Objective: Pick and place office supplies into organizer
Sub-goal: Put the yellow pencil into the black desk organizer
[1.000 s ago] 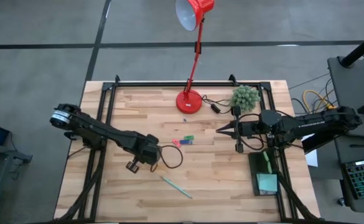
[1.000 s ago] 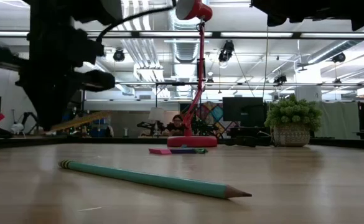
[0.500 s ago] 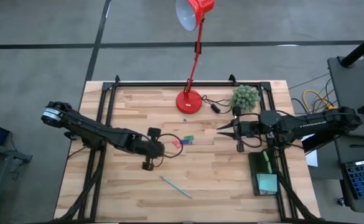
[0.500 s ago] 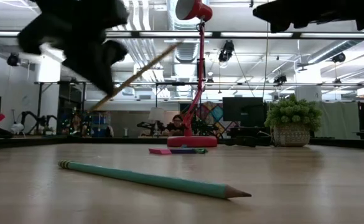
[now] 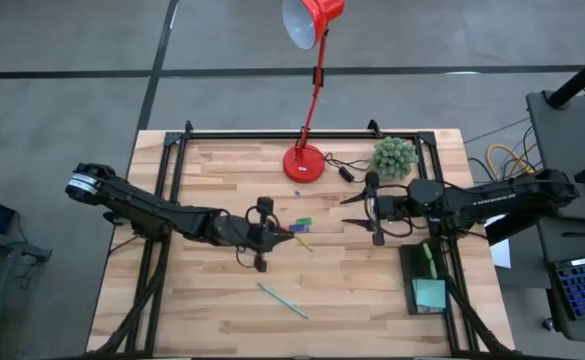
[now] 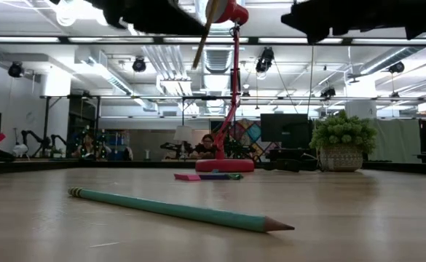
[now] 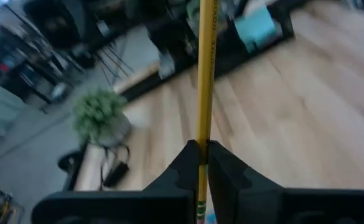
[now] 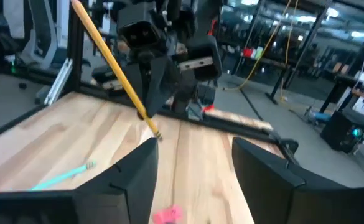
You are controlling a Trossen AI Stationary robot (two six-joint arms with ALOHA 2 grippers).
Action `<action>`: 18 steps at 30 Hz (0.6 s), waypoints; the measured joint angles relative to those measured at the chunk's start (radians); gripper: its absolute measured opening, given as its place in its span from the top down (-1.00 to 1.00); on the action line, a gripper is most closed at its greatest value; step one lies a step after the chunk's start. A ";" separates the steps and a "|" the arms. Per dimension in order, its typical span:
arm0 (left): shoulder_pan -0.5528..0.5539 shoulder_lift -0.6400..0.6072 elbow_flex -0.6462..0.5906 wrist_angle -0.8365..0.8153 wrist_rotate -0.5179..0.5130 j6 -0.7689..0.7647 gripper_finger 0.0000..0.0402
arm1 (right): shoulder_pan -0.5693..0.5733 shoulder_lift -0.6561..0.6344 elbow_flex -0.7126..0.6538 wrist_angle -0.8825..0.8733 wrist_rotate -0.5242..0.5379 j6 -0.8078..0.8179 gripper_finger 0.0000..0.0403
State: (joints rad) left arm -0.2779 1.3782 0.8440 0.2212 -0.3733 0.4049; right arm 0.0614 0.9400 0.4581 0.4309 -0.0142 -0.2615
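My left gripper (image 5: 264, 232) is over the table's middle, shut on a thin yellow pencil (image 5: 297, 241). That pencil (image 8: 110, 59) slants up and toward the table's front, and my right gripper (image 5: 350, 210) hangs open just right of it with nothing between its fingers (image 8: 138, 171). A teal pencil (image 5: 283, 300) lies flat near the front edge. Tiny pink and green pieces (image 5: 296, 226) lie under the yellow pencil's end. The dark organizer (image 5: 412, 268) sits at the near right and holds a light-teal sticky-note pad (image 5: 431, 293) and a green item (image 5: 428, 257). My left gripper pinches the yellow pencil's shaft (image 7: 202, 140) between its two fingers, close to one end. Most of the pencil sticks out to one side of the fingertips, across them. The pencil is lifted clear of the table and points up and toward the table's front.
A red desk lamp stands on its base (image 5: 304, 163) at the far middle, with a cable beside it. A fuzzy green plant (image 5: 394, 157) sits at the far right. Black frame rails (image 5: 172, 180) run along the table's sides. Bare wood lies at the near left.
My left gripper has travelled from the near left toward the table's right and risen, turning so the pencil now slants up and toward the table's front. The pencil stays clear of the table. My right gripper has opened.
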 joint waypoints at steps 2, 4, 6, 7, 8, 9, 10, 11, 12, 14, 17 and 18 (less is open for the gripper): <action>0.003 0.004 0.000 0.059 0.000 0.003 1.00 | 0.003 0.011 0.007 0.025 -0.044 -0.004 0.01; 0.004 0.005 0.000 0.101 0.000 0.004 1.00 | 0.011 0.027 0.009 0.049 -0.109 -0.032 0.00; 0.008 0.009 0.000 0.130 0.000 0.005 1.00 | 0.027 0.046 0.011 0.090 -0.147 -0.066 0.00; 0.010 0.013 -0.001 0.137 0.000 0.005 1.00 | 0.036 0.058 0.011 0.125 -0.149 -0.075 0.00; 0.010 0.016 -0.001 0.142 -0.001 0.005 1.00 | 0.044 0.073 0.011 0.167 -0.147 -0.080 0.00; 0.011 0.022 -0.001 0.150 -0.003 0.005 1.00 | 0.051 0.090 0.011 0.205 -0.146 -0.082 0.00; 0.015 0.035 -0.001 0.172 -0.005 0.005 1.00 | 0.057 0.107 0.011 0.239 -0.146 -0.088 0.00; 0.017 0.048 0.000 0.196 -0.006 0.005 1.00 | 0.061 0.126 0.011 0.273 -0.145 -0.090 0.00; 0.019 0.061 -0.001 0.206 -0.006 0.006 1.00 | 0.063 0.149 0.011 0.310 -0.145 -0.094 0.00; 0.024 0.091 -0.002 0.252 -0.007 0.027 1.00 | 0.064 0.194 0.020 0.363 -0.143 -0.095 0.00; 0.030 0.133 -0.001 0.313 -0.008 0.075 1.00 | 0.063 0.254 0.056 0.367 -0.142 -0.098 0.00; 0.030 0.147 -0.001 0.330 -0.009 0.079 1.00 | 0.063 0.271 0.069 0.366 -0.142 -0.097 0.00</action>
State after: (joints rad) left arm -0.2476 1.5248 0.8433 0.5507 -0.3826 0.4840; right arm 0.1242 1.2110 0.5269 0.7972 -0.1558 -0.3584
